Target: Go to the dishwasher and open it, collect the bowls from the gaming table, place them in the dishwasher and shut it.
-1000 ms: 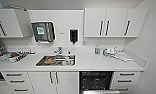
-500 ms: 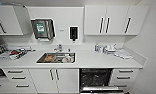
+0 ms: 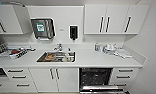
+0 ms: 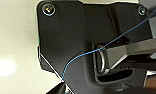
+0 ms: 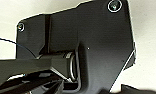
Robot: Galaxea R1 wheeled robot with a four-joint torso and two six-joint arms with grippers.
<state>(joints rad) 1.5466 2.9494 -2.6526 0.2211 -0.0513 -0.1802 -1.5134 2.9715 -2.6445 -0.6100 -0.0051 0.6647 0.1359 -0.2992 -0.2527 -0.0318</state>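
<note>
The dishwasher stands open under the white counter, right of the sink cabinet. Its inside is dark with racks showing, and its steel door is folded down at the picture's lower edge. The bowls and the gaming table are out of view. Each wrist view shows the robot's own dark plate and jointed bar over a pale floor, and I cannot make out any fingers there.
A steel sink with a tap sits in the counter. A dish rack stands at the left and white dishes at the right. White drawers stand right of the dishwasher. A wall closes the right side.
The whole head picture has shifted slightly, so the camera has moved a little. Nothing in the kitchen has changed; the dishwasher stays open.
</note>
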